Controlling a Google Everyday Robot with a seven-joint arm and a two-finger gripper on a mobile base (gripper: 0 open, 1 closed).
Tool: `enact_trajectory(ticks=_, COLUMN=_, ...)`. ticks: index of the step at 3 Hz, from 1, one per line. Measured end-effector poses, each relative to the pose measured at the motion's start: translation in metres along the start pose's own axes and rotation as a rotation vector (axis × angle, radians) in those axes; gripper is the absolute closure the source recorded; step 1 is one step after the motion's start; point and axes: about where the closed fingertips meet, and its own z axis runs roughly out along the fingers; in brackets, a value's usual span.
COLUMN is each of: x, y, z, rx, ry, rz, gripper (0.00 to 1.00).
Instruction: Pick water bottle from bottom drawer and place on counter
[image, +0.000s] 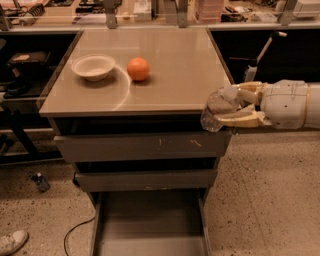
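Observation:
My gripper (231, 106) comes in from the right and is shut on the water bottle (218, 108), a clear ribbed plastic bottle held on its side between the cream fingers (239, 119). The bottle hangs at the counter's front right corner, level with its top edge. The counter (165, 70) is a glossy grey-beige top with a faint curved arc. The bottom drawer (150, 227) is pulled open below, its flat floor bare.
A white bowl (93, 67) and an orange ball (138, 69) sit on the left half of the counter. A small dark bottle (41, 182) and a shoe (11, 242) lie on the floor at left. A cluttered workbench (150, 10) runs behind.

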Motion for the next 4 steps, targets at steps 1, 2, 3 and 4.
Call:
enact_trajectory(ticks=1, x=0.011, y=-0.03, z=0.008, rx=-0.002, ry=-0.031, rz=0.042, gripper=1.0)
enact_trajectory(ticks=2, x=0.007, y=-0.097, z=0.024, rx=-0.023, ry=-0.052, rz=0.039, gripper=1.0)
enact_trajectory(ticks=3, x=0.001, y=-0.104, z=0.023, rx=-0.016, ry=-0.058, rz=0.028, gripper=1.0)
enact_trajectory(ticks=4, x=0.0, y=-0.105, z=0.03, rx=-0.051, ry=-0.074, rz=0.046, gripper=1.0)
